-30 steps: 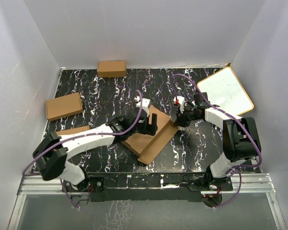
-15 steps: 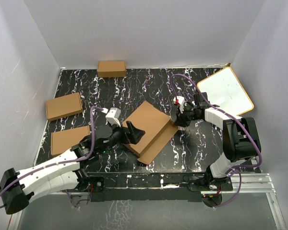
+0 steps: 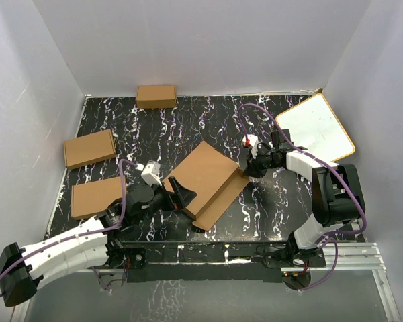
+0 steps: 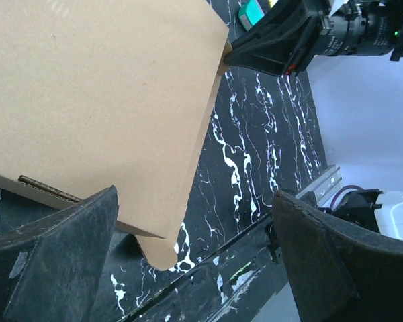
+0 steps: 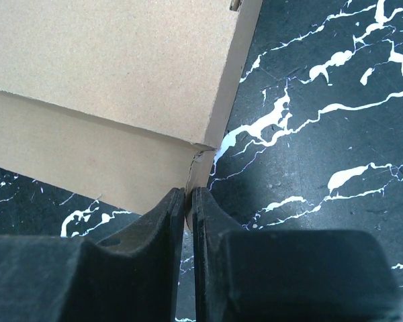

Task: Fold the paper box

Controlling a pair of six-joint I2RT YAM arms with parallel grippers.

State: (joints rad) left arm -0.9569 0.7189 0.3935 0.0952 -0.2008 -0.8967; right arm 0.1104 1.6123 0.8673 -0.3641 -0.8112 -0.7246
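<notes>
Left gripper (image 3: pixel 181 193): withdrawing toward lower left, jaws gaping at paper box (image 3: pixel 205 176) left edge; right gripper (image 3: pixel 246 170) pinching its right corner; box lying mid-table.

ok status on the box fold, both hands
Left hand open at box near-left edge, gripping nothing. Right hand shut on its right corner. Box flat mid-table, one panel folded over. Small boxes sit apart, far left.

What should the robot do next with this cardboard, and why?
Probably ease the open left end effector onto the paper box's near-left edge: it hangs beside that edge holding nothing, while the right end effector pinches the box's right corner.
</notes>
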